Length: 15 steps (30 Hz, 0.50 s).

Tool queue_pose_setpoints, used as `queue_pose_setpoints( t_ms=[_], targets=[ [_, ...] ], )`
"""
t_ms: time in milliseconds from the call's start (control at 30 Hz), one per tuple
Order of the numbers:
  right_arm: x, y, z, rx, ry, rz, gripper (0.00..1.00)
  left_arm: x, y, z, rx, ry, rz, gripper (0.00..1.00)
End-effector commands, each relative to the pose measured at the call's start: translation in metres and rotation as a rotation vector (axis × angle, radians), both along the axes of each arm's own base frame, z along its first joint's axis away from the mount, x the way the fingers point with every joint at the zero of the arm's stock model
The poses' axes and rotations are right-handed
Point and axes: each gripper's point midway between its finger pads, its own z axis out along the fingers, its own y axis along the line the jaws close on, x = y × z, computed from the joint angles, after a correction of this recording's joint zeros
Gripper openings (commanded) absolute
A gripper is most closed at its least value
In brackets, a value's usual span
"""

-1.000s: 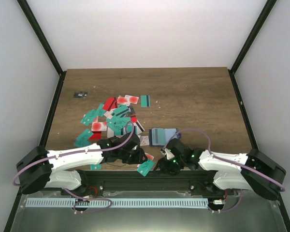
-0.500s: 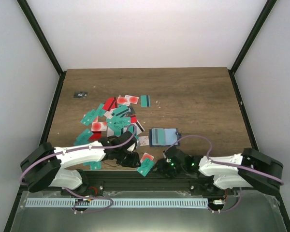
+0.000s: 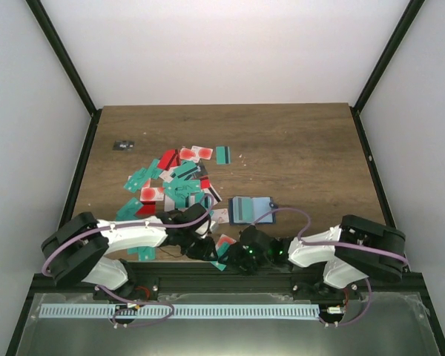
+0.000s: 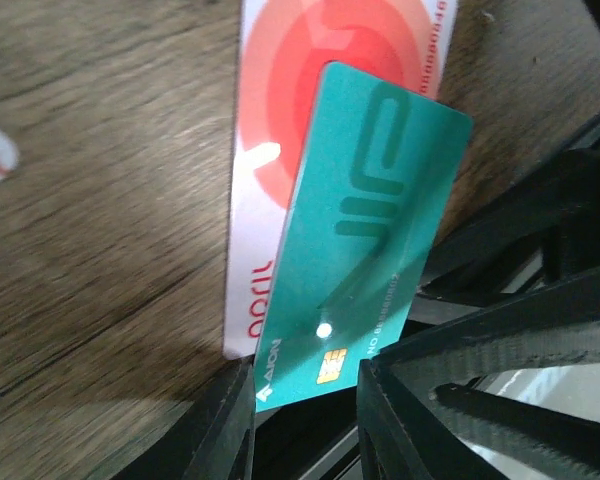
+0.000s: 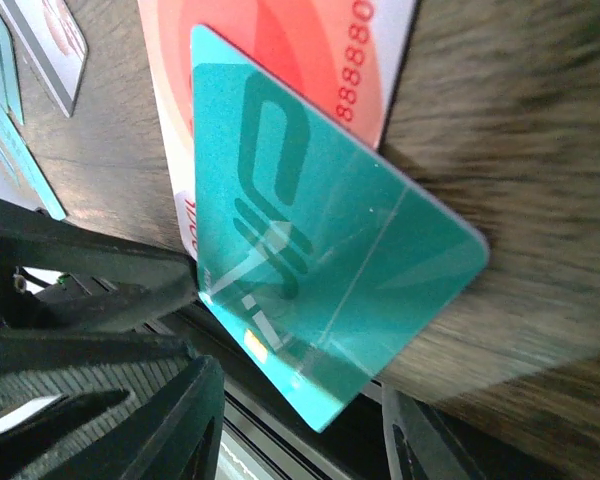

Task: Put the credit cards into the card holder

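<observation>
Top external: card holder [image 3: 250, 209] lies open on the table [image 3: 304, 156], just beyond both my grippers. The loose credit cards [image 3: 170, 185] sit in a heap to its left. Left wrist: my left gripper [image 4: 305, 420] is closing on the chip end of a teal card [image 4: 365, 230], jaws narrow. The card overlaps a white-and-red card [image 4: 320, 90]. Right wrist: my right gripper [image 5: 300, 430] stands partway apart, straddling that teal card's corner with a gap on each side.
</observation>
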Motion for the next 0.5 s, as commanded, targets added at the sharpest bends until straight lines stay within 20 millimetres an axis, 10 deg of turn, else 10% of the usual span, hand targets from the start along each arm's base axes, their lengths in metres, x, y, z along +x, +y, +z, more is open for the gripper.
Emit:
queue_pose_setpoints(
  t_ms=[0,467],
  targets=[
    [0.014,0.004,-0.002,-0.007,-0.027,-0.079,0.46,-0.011,0.000,-0.010,-0.020,0.057,-0.021,0.30],
    [0.010,-0.008,-0.009,0.048,-0.014,-0.109,0.27,-0.018,-0.006,-0.008,-0.077,0.113,0.024,0.26]
  ],
)
